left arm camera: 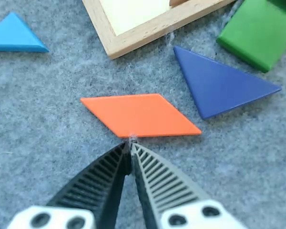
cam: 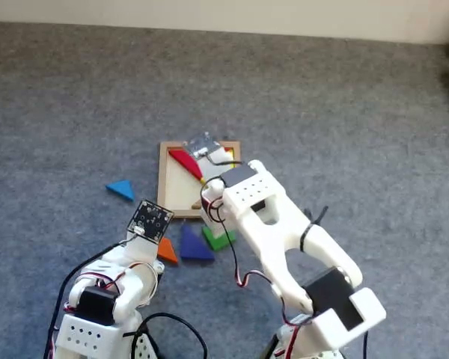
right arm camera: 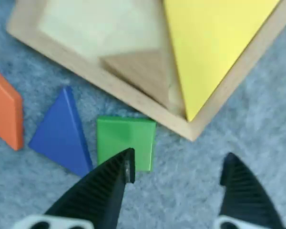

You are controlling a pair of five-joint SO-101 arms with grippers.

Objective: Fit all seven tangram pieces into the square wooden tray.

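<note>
The square wooden tray (cam: 165,176) holds a red piece (cam: 184,160) and a yellow triangle (right arm camera: 209,43); a tan triangular shape (right arm camera: 143,69) lies beside the yellow one. Just outside the tray's near edge lie an orange parallelogram (left arm camera: 140,114), a dark blue triangle (left arm camera: 219,83) and a green square (right arm camera: 125,138). A light blue triangle (cam: 121,189) sits apart, left of the tray. My left gripper (left arm camera: 130,141) is shut and holds nothing, its tips at the orange piece's edge. My right gripper (right arm camera: 178,169) is open above the carpet, one fingertip (right arm camera: 126,167) over the green square's edge.
Everything rests on grey carpet (cam: 344,134), with free room to the right of and beyond the tray. The right arm's white body (cam: 284,232) reaches over the tray's near right corner and hides part of it in the high view.
</note>
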